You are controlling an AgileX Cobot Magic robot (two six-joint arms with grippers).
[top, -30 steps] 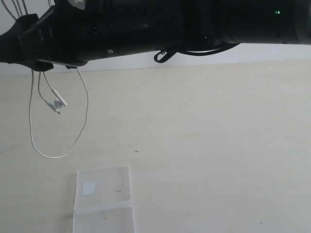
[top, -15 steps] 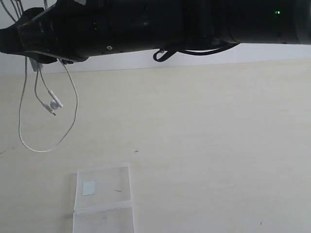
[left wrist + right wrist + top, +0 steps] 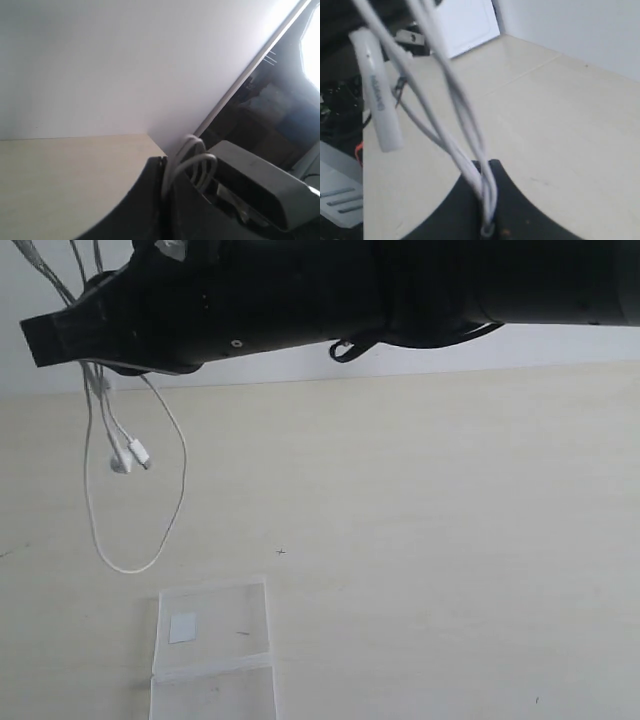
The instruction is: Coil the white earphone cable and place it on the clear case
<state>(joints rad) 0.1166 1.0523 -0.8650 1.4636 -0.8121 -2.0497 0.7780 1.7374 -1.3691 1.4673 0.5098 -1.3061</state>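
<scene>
In the exterior view the flat transparent rectangular plastic case (image 3: pixel 215 625) lies nearest us on the pale beige table (image 3: pixel 420 540). A small white square sticker (image 3: pixel 182 628) is on it and a seam runs across it. Just beyond it hangs the thin white earphone cable (image 3: pixel 183 475). Its long loop drops towards the table and is apart from the case. The lowest bend hangs clear of the tabletop. One small white earbud and the cable's white plug dangle side by side inside the loop. Above them a thick black arm (image 3: pixel 300 290) spans the top of the picture, and the strands run up under its end. A white wall (image 3: pixel 560 348) stands behind.

At the left gripper (image 3: pixel 166 180) the dark jaws are pressed together on the cable (image 3: pixel 200 159), with two small bends standing out of them.

The right gripper (image 3: pixel 487 210) is likewise clamped on several strands (image 3: pixel 465 115), and beside them hangs the white inline remote (image 3: pixel 379 102).
</scene>
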